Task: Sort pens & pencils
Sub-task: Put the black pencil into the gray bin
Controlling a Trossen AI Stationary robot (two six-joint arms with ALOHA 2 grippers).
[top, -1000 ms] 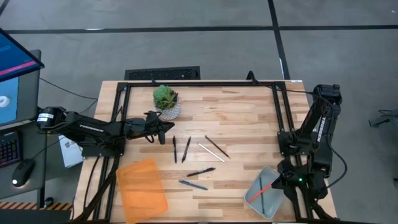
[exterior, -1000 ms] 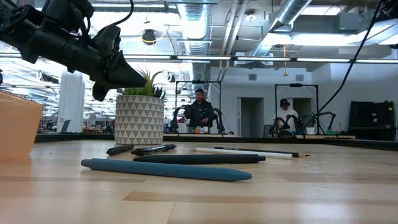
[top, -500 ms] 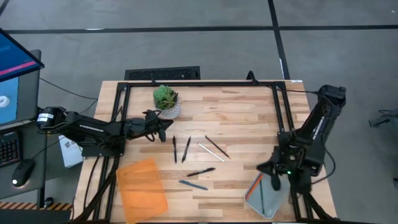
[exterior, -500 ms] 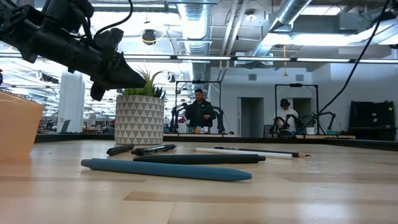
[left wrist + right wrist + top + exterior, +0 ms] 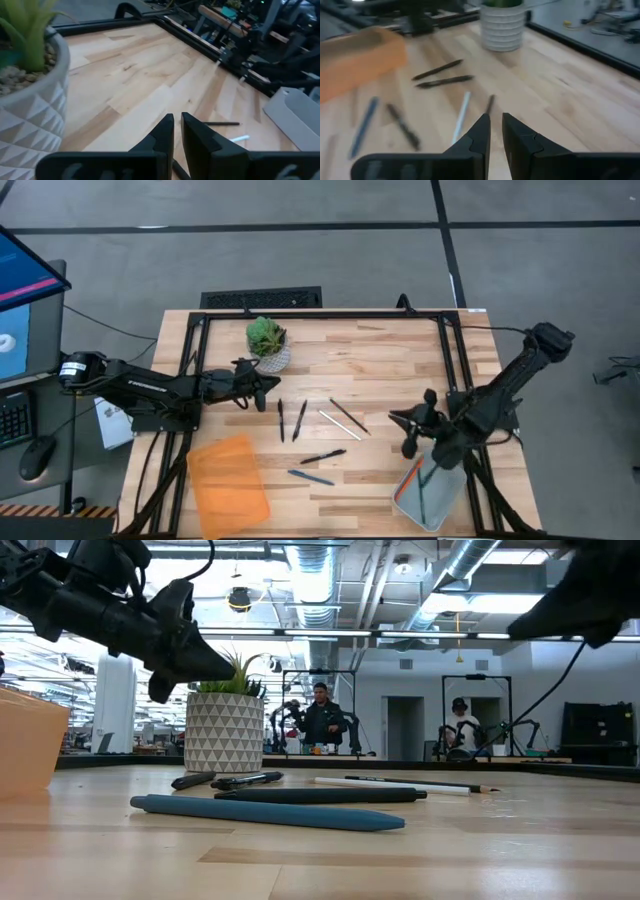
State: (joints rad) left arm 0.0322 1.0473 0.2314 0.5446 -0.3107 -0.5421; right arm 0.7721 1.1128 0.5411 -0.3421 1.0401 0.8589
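Wooden table (image 5: 400, 370) on grey floor; left gripper (image 5: 262, 392) and right gripper (image 5: 408, 432) nearly closed, empty.

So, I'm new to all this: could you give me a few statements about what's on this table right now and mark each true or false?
1. A potted plant stands near the far edge of the table. True.
2. The orange bin holds several pens. False: nothing shows inside it.
3. The grey bin holds an orange pencil. True.
4. The left gripper grips a pen. False: its fingers are nearly together with nothing between them.
5. The blue pen lies on the table between the two bins. True.
6. The right gripper rests inside the grey bin. False: it hangs over the table beside that bin.
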